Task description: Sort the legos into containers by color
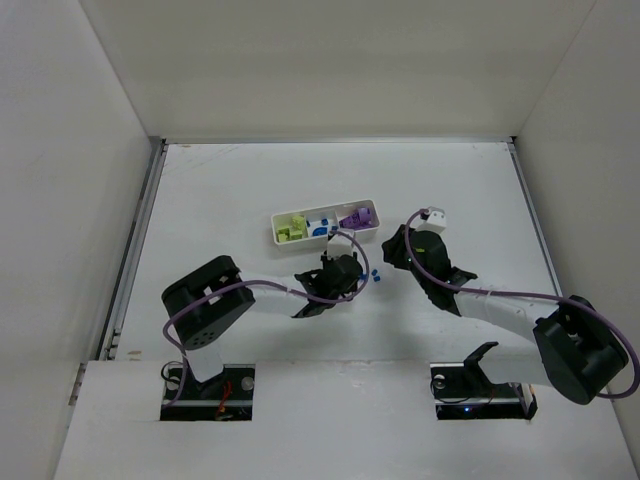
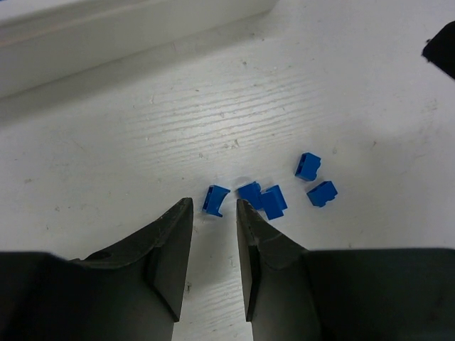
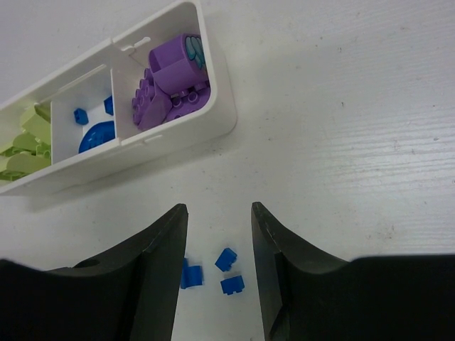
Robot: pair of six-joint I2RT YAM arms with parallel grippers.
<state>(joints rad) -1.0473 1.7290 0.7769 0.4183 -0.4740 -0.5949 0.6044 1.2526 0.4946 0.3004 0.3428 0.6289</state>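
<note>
Your left end effector [image 2: 213, 207] sits low over the worktop [image 2: 106, 142] with its jaws parted a little and nothing between them, so it is released, not gripping. Just past its tips lies the leftmost brick [image 2: 215, 199] of a small cluster of blue bricks [image 2: 274, 201]. Five of them lie loose on the worktop, some touching, two a little apart to the right. Your right end effector [image 3: 219, 213] hovers over the same cluster from the right, jaws partly open and empty.

Farther back stands the tray [image 3: 178, 138], with lime pieces [image 3: 28, 135] in the left compartment, blue in the middle and purple pieces [image 3: 170, 85] in the right.

By my reading, lime and purple are sorted and you are on the blue, at the pick-up step. Next, ease the left end effector forward until one brick lies squarely between the jaws, then close on that brick alone. From there, carry it to the middle compartment. Hold the right arm back, since both are crowding the same spot.
</note>
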